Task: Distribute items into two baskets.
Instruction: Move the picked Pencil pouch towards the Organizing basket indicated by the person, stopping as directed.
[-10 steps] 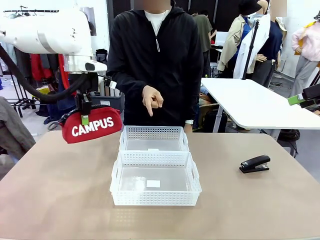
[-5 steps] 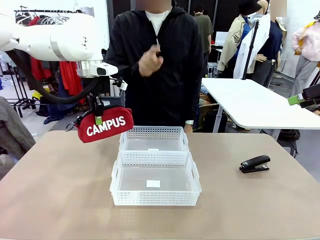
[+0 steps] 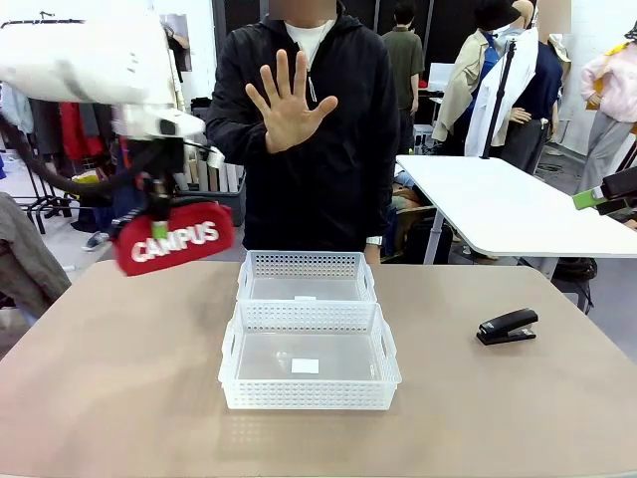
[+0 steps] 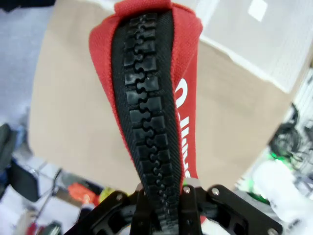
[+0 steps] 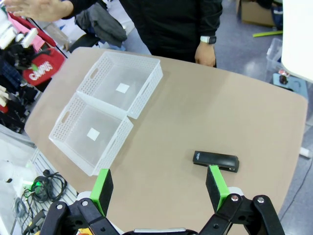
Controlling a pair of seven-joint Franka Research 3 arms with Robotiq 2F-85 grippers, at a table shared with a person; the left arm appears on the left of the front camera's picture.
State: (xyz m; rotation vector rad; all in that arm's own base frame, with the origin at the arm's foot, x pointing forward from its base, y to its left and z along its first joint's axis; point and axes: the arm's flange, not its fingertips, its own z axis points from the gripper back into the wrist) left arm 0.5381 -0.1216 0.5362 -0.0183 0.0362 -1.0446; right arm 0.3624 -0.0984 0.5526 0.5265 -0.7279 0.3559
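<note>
The person's hand [image 3: 289, 105], a second ago pointing at the far basket [image 3: 306, 261], now shows an open palm at twelve o'clock. The left gripper [image 3: 159, 229], clamped on the zipper edge of the pouch [image 3: 179, 244], has backed off to ten o'clock of the empty baskets [image 3: 309, 396], so this is probably a halt. The stapler [image 3: 508, 326] lies at three o'clock, the right gripper [image 5: 159, 187] has its jaws wide and empty, and the pouch reads "CAMPUS".

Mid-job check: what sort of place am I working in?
Probably an indoor lab or workshop, not a home: a plain tan table, a white table behind it, hanging clothes at the back and cables on the floor.
</note>
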